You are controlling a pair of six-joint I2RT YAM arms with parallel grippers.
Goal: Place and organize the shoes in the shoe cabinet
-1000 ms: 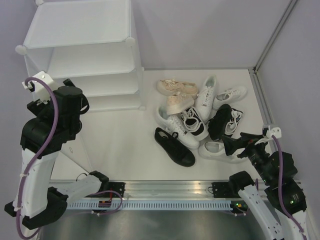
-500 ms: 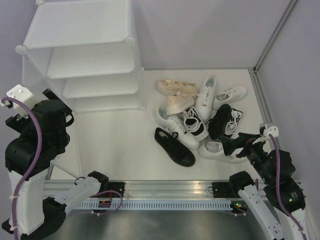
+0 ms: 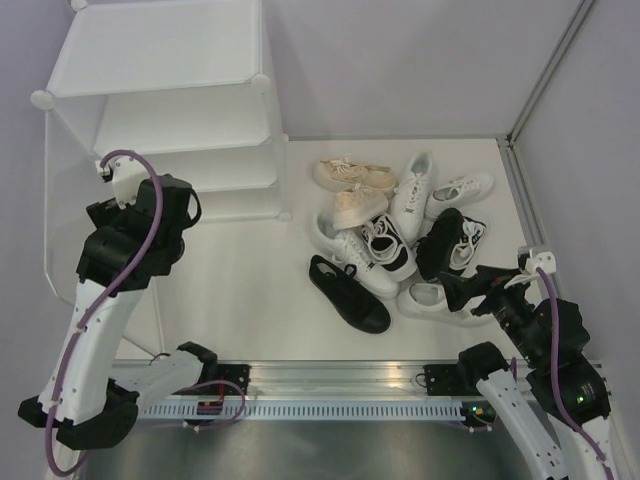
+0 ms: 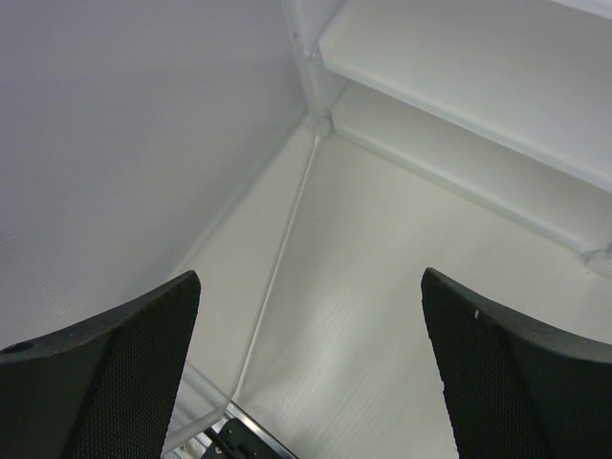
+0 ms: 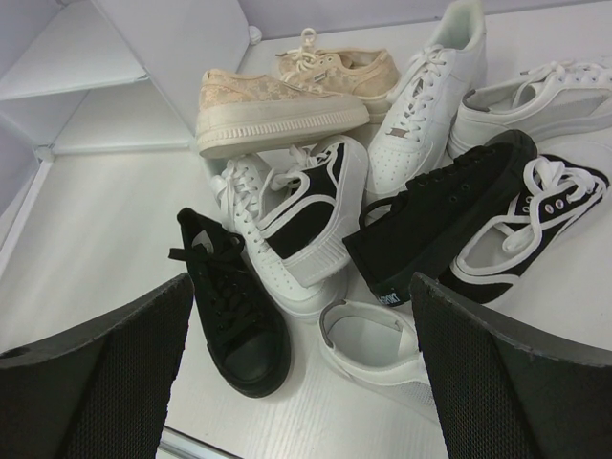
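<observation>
Nearest to us, two black-and-white arms rise from the rail at the near edge of a white table (image 3: 240,290). On the right, the right gripper (image 5: 306,382) is held high over the near right corner, its jaws spread wide with nothing between them, facing a heap of shoes (image 3: 400,235). Closest to that gripper we see an all-black sneaker (image 5: 234,306) lying flat on the table, and beside it a white sneaker (image 5: 368,344) upright on its sole. Just past them a black-and-white sneaker (image 5: 306,215) leans across another white one, and a second all-black sneaker (image 5: 445,220) rests on a second black-and-white sneaker (image 5: 531,225). Farther back lie the beige pair (image 5: 277,110), one shoe stacked on the other, and two more white sneakers (image 3: 412,190). On the left, the left gripper (image 4: 306,382) is raised above bare table, its jaws also wide apart and holding nothing. It points toward the bottom tier of the shoe cabinet (image 3: 170,100), which stands at the far left corner, well apart from the heap. A frosted door panel (image 3: 65,180) juts from the cabinet's left edge toward the arms.
</observation>
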